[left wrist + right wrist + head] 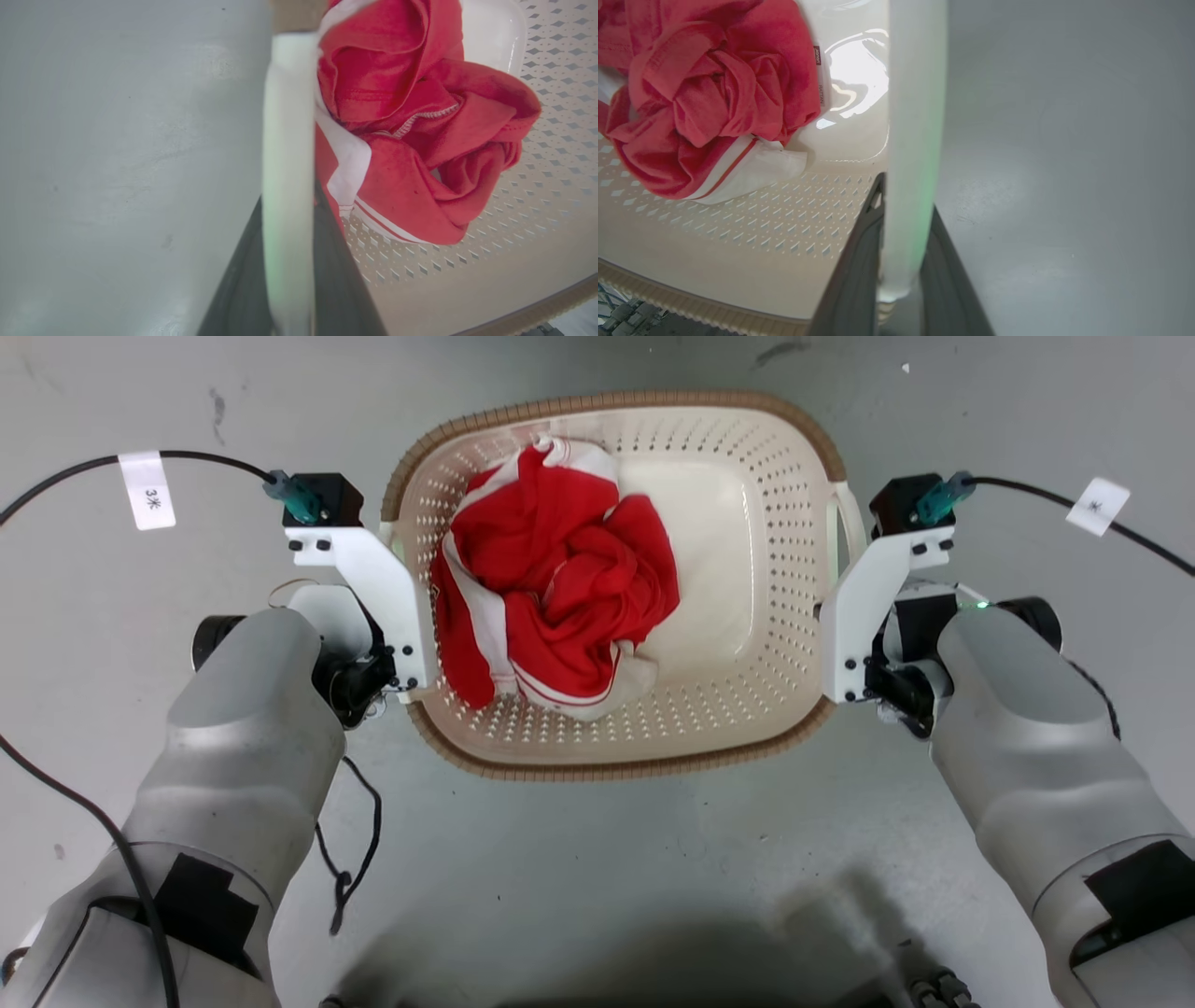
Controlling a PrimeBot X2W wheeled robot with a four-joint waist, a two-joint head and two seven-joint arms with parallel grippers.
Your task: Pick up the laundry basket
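The grey floor point(597, 859) around the cream-white plastic laundry basket with holes and a brown woven rim point(616, 770) is bare, but thin black cables point(376, 821) lie near its left side. Inside, a bunched red and white cloth point(560, 579) fills the left half; the right half is open.

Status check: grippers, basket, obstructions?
Left gripper shut on left handle; right gripper shut on right handle. Laundry basket between both arms, red-and-white garment inside. Cables trail off both wrists, none across basket.
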